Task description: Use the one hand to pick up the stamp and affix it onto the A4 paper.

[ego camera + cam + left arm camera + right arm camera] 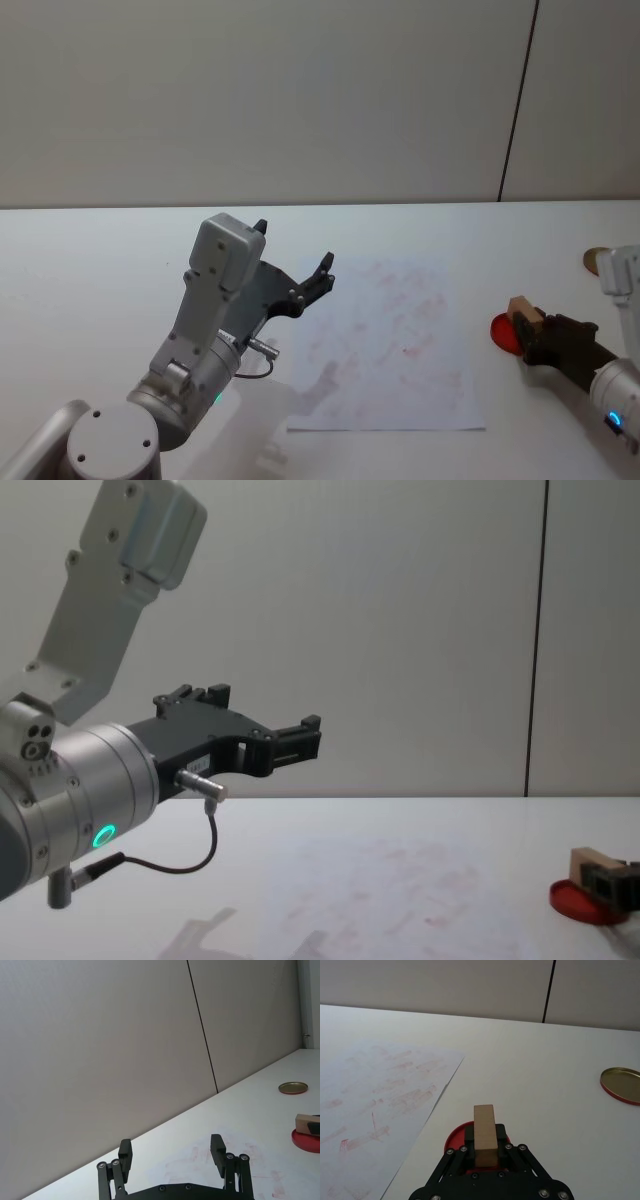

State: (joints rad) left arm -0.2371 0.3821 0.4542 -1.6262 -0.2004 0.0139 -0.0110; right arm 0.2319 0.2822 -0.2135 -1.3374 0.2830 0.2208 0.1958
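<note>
The right gripper pinches the stamp at the ink pad: pickup judged done. Stamping the paper remains. The left gripper is parked high, jaws spread.

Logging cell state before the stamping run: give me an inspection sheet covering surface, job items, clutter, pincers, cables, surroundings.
Surface: white table, nothing spilled.
Job's things: A4 paper lies flat mid-table, covered in faint red prints. The stamp is held upright over the red ink pad, right of the paper; contact with the pad is unclear.
Clutter: round gold lid on the table, beyond the pad on the far right.
Grippers: right pincer shut on the stamp. Left pincer open, holding nothing, raised above the table left of the paper.
Cables: thin dark cable loops under the left wrist.
Surroundings: grey wall panels with one dark seam; nothing else seen.
</note>
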